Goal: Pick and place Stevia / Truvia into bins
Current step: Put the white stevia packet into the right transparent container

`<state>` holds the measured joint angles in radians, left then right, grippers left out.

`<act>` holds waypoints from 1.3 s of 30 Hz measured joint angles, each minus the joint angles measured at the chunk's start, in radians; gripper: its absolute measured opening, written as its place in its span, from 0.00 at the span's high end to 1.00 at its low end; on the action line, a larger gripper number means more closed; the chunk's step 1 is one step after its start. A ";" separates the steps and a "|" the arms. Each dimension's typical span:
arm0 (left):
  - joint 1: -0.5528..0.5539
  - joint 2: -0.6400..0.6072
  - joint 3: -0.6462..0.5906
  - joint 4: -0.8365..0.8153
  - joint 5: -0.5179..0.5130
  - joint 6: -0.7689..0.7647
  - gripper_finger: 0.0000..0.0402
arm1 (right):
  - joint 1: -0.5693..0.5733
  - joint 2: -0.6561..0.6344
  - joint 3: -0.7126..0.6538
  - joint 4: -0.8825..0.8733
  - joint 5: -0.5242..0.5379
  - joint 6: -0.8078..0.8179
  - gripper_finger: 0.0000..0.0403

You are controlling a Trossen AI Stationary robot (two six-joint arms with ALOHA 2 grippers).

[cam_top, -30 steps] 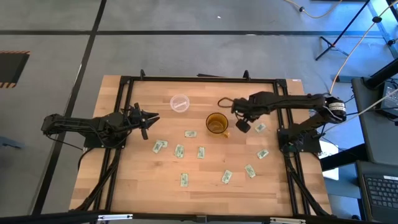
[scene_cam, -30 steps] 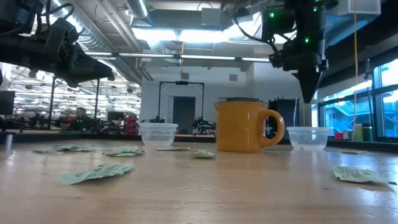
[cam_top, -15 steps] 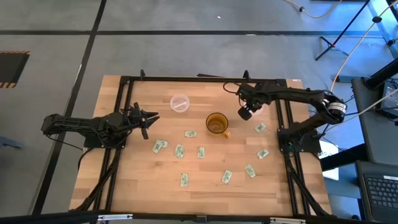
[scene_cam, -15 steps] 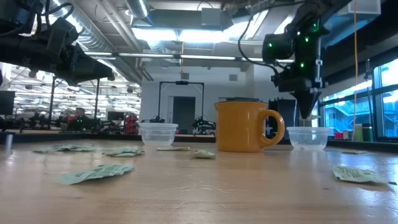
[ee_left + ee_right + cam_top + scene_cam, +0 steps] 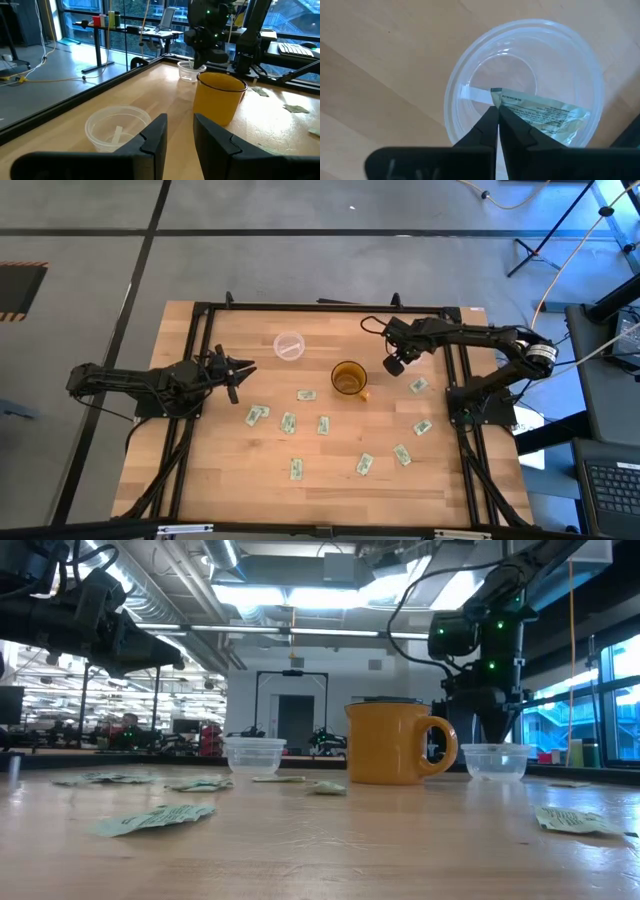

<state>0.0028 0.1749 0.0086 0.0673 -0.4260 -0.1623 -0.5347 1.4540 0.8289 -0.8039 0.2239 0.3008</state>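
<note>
Wood, clear plastic, paper and glazed ceramic

The table (image 5: 330, 480) is pale, matt wood with visible grain; both bins (image 5: 525, 85) (image 5: 117, 127) are thin, clear, glossy plastic; the Stevia packets (image 5: 545, 115) look like crinkled matt paper; the amber mug (image 5: 392, 743) has a smooth, softly shiny finish; the right gripper (image 5: 496, 125) looks like matt dark plastic.

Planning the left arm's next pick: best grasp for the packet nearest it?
The nearest packet lies flat on the table, angled. Probably come straight down from above and pinch across its short width; flat paper shows no side edge. The left gripper hovers close by, open.
</note>
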 joint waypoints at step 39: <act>0.000 0.000 0.000 0.000 0.000 0.000 0.78 | 0.328 -0.168 -0.048 -0.274 -0.170 0.253 0.71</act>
<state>0.0029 0.1749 0.0085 0.0669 -0.4255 -0.1622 -0.2062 1.2855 0.7807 -1.0783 0.0543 0.5542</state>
